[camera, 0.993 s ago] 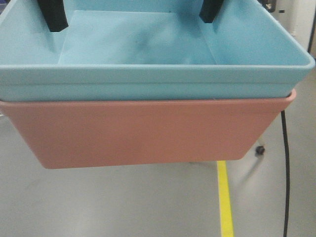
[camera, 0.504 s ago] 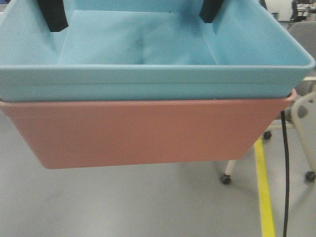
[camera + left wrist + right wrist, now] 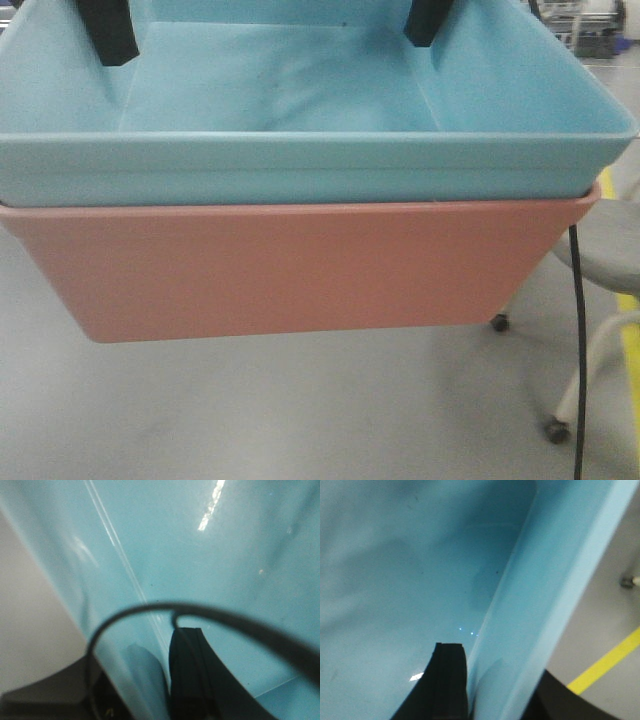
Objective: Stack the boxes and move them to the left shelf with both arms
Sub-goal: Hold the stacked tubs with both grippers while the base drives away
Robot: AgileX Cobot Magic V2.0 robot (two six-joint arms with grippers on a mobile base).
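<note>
The two boxes are stacked and hang above the floor: the light blue box (image 3: 320, 160) sits nested in the salmon pink box (image 3: 300, 270), filling the front view. My left gripper (image 3: 100, 35) is shut on the blue box's left wall, one black finger (image 3: 187, 670) inside and the other outside. On the opposite side my right gripper (image 3: 430, 22) is shut on the right wall (image 3: 520, 645), its inner finger (image 3: 447, 680) against it. The blue box is empty. The left shelf is out of view.
Grey floor lies below. A grey wheeled chair (image 3: 610, 250) stands at the right, close to the pink box's corner. A yellow floor line (image 3: 630, 340) runs at the far right. A thin black cable (image 3: 578, 350) hangs down beside the boxes.
The stacked boxes keep their place in the view while the background slides right: the yellow line has shifted toward the right edge and the chair has come in.
</note>
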